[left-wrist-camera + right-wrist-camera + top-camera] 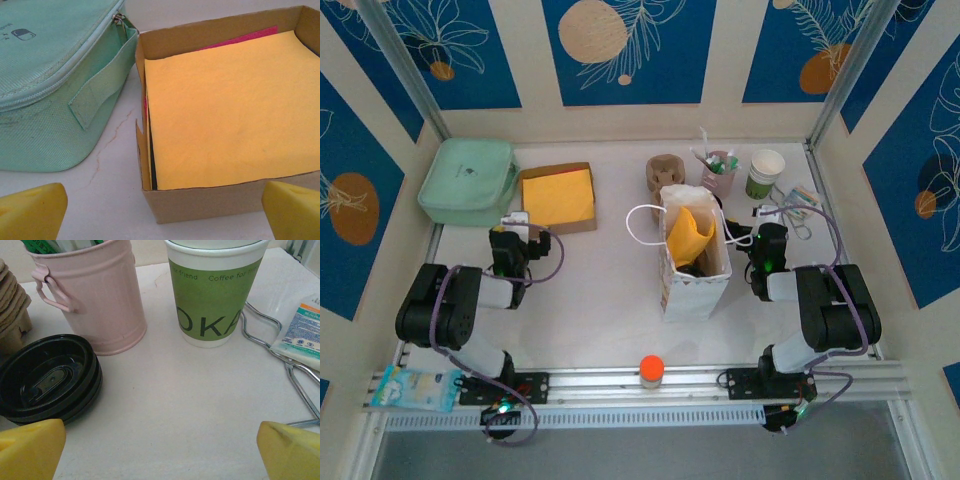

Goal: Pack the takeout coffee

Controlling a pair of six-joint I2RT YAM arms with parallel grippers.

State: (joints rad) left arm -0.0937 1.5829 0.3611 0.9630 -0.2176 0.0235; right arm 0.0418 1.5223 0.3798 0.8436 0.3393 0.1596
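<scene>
On the left, the left fingers (30,212) stand wide apart, holding nothing, facing a box of yellow napkins (225,105). Mid-surface (600,290), the paper bag (695,285) stands upright. The coffee (687,266) is the green cup beside the pink bucket, its green side visible. Any further move should spare the handles and keep the bag upright. On the right, the right fingers (287,450) gape empty before a green cup (217,305).

Bright, even light from above; shadows soft and short. Faint sheen on lid (47,375). Wrist views sharp mid-frame, yellow pads (30,212) blurred in bottom corners
</scene>
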